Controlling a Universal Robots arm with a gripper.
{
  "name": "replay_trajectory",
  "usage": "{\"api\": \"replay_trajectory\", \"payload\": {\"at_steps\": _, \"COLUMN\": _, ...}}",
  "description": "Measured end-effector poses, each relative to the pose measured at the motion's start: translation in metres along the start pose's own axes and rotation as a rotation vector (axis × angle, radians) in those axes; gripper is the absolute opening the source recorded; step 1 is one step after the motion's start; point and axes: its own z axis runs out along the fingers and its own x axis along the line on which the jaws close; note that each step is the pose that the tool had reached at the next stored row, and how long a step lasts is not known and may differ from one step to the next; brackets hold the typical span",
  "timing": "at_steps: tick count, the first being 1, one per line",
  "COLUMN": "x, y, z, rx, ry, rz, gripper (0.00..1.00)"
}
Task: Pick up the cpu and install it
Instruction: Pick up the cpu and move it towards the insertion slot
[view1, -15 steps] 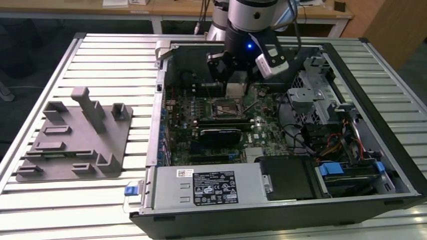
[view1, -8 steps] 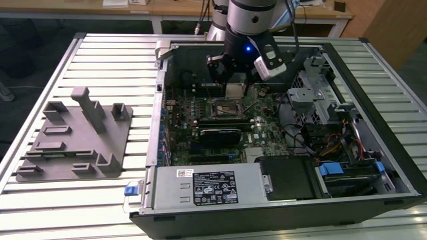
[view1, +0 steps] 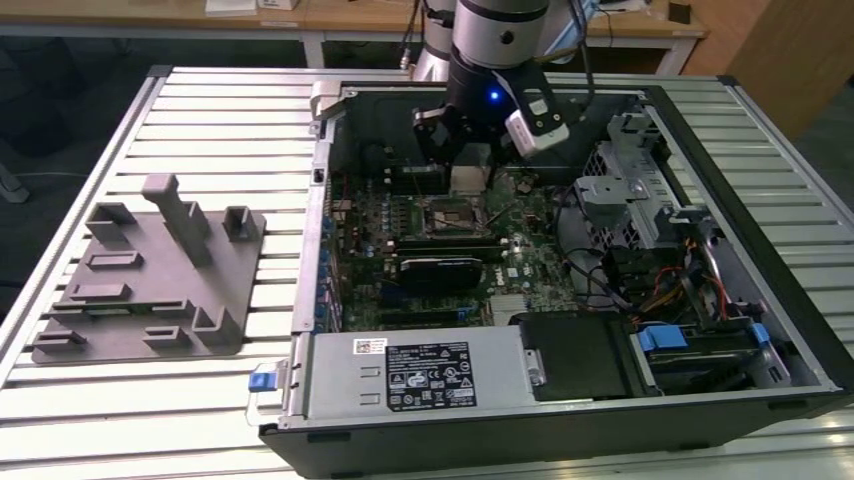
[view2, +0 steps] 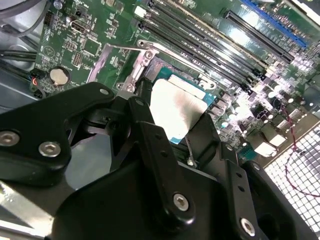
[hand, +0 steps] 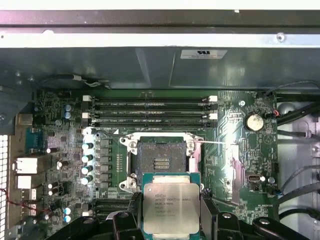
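Cpu gripped, hanging over the motherboard, not seated.
Jaws pinch the cpu by two opposite edges, its silver top facing the first wrist view. It hangs inside the open computer case, above the motherboard, just beside the bare socket with contacts exposed. The case lies on the slatted table; the grey fixture is well apart, at the exterior view's left.

You see a slatted metal desk carrying an open computer case. A grey fixture block lies on the desk at the exterior view's left, apart from the case. Inside the case, locate the green motherboard. Its socket sits beside the memory slots, with a coin cell nearby. The labelled power supply sits against the case wall nearest the exterior camera.
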Motion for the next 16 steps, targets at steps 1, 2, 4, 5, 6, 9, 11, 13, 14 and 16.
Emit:
{"api": "replay_trajectory", "payload": {"at_steps": 1, "x": 0.0, "y": 0.0006, "z": 0.0001, "rx": 0.0001, "ry": 0.0, "rz": 0.0, "gripper": 0.54}}
{"api": "replay_trajectory", "payload": {"at_steps": 2, "x": 0.0, "y": 0.0012, "z": 0.0003, "rx": 0.0, "ry": 0.0, "rz": 0.0, "gripper": 0.54}}
{"api": "replay_trajectory", "payload": {"at_steps": 4, "x": 0.0, "y": 0.0022, "z": 0.0004, "rx": 0.0, "ry": 0.0, "rz": 0.0, "gripper": 0.54}}
{"api": "replay_trajectory", "payload": {"at_steps": 5, "x": 0.0001, "y": 0.0029, "z": 0.0004, "rx": -0.0001, "ry": 0.0, "rz": 0.0, "gripper": 0.54}}
{"api": "replay_trajectory", "payload": {"at_steps": 6, "x": 0.0001, "y": 0.0036, "z": 0.0005, "rx": 0.0, "ry": 0.0, "rz": 0.0, "gripper": 0.54}}
{"api": "replay_trajectory", "payload": {"at_steps": 9, "x": 0.0002, "y": 0.0058, "z": 0.0008, "rx": 0.0, "ry": 0.0, "rz": 0.0, "gripper": 0.54}}
{"api": "replay_trajectory", "payload": {"at_steps": 11, "x": 0.0003, "y": 0.0071, "z": 0.0011, "rx": 0.0, "ry": 0.0, "rz": 0.0, "gripper": 0.54}}
{"api": "replay_trajectory", "payload": {"at_steps": 13, "x": 0.0007, "y": 0.0082, "z": 0.0014, "rx": 0.0, "ry": 0.0, "rz": 0.0, "gripper": 0.54}}
{"api": "replay_trajectory", "payload": {"at_steps": 14, "x": 0.0008, "y": 0.0086, "z": 0.0016, "rx": -0.0001, "ry": 0.0, "rz": 0.0, "gripper": 0.54}}
{"api": "replay_trajectory", "payload": {"at_steps": 16, "x": 0.0008, "y": 0.0089, "z": 0.0016, "rx": 0.0, "ry": 0.0, "rz": 0.0, "gripper": 0.54}}
